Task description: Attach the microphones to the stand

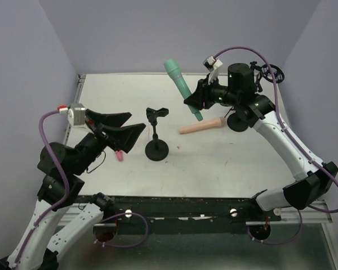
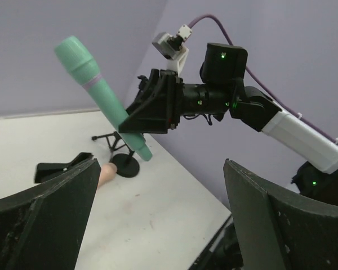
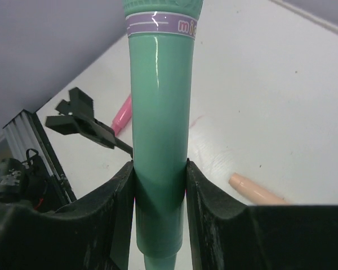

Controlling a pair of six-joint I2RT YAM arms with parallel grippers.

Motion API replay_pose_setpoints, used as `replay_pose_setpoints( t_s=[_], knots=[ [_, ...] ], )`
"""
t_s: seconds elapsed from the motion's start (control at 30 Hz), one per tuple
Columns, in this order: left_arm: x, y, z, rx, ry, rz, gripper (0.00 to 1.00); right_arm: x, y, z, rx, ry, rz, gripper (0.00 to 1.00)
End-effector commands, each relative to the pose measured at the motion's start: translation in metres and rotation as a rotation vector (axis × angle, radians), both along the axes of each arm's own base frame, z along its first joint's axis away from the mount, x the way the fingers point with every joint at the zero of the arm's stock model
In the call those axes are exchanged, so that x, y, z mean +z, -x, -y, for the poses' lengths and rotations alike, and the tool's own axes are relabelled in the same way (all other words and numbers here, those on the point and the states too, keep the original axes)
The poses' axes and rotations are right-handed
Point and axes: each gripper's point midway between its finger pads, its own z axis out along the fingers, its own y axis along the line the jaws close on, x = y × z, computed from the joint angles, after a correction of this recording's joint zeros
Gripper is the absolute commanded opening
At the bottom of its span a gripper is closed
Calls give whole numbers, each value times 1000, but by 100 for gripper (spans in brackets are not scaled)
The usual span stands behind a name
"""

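Observation:
My right gripper (image 1: pixel 195 104) is shut on the teal-green microphone (image 1: pixel 181 85) and holds it tilted in the air, head up, right of the stand; it also shows in the right wrist view (image 3: pixel 159 118) and the left wrist view (image 2: pixel 98 93). The black stand (image 1: pixel 156 147) stands mid-table with its clip (image 1: pixel 157 113) empty. The peach-tan microphone (image 1: pixel 200 127) lies on the table under the right gripper. The pink microphone (image 1: pixel 119 156) lies by my left gripper (image 1: pixel 127 126), mostly hidden by it. The left gripper is open and empty, raised above the table.
The white table top (image 1: pixel 242 163) ends in walls at the back and sides. A second small black stand (image 2: pixel 124 163) shows in the left wrist view behind the teal microphone. The black front rail (image 1: pixel 186 205) runs along the near edge.

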Motion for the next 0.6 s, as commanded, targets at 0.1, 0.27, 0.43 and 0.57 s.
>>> replay_pose_setpoints(
  t_s=[0.1, 0.27, 0.43, 0.57],
  knots=[
    [46, -31, 64, -261, 74, -169, 98, 70, 52, -3, 262, -37, 126, 25],
    [51, -60, 86, -259, 100, -184, 98, 94, 73, -6, 349, -91, 131, 24],
    [49, -81, 108, -211, 92, -164, 98, 100, 89, -13, 439, -149, 79, 24],
    [48, -92, 119, -171, 97, -147, 96, 97, 95, -16, 476, -174, 43, 24]
  ],
)
